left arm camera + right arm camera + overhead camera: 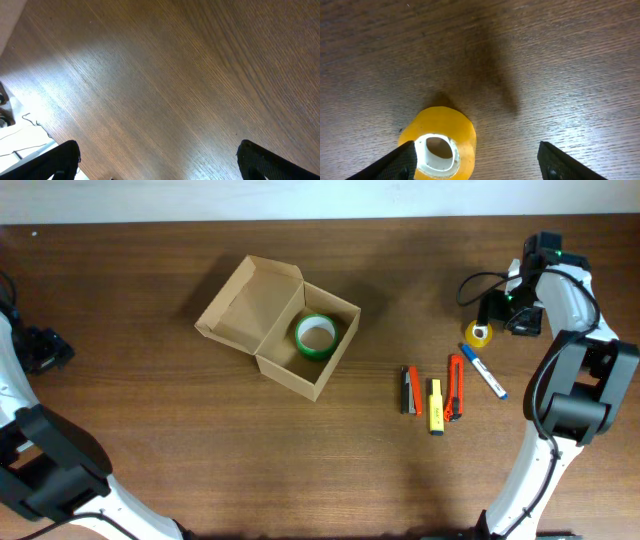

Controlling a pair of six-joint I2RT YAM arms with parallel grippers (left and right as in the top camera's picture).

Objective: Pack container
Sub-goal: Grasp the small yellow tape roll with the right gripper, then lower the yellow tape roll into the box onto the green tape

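Observation:
The container (322, 376), a tan cardboard box with its flap lid (243, 308) hinged open to the left, stands left of the table's middle. A green tape roll (316, 336) lies inside it. A yellow tape roll (479, 334) lies flat on the table at the right. My right gripper (497, 315) hovers just beside it. In the right wrist view the yellow roll (440, 142) sits between the open jaws, close against the left finger (395, 162), with a wide gap to the right one. My right gripper (477, 161) holds nothing. My left gripper (45, 348) is at the far left edge, and stands open (160, 162) over bare wood.
Several things lie in a row right of the box: a blue pen (484, 372), an orange box cutter, a yellow highlighter (436, 406) and a red and black stapler (410, 390). The right arm's cable (470, 285) loops near the yellow roll.

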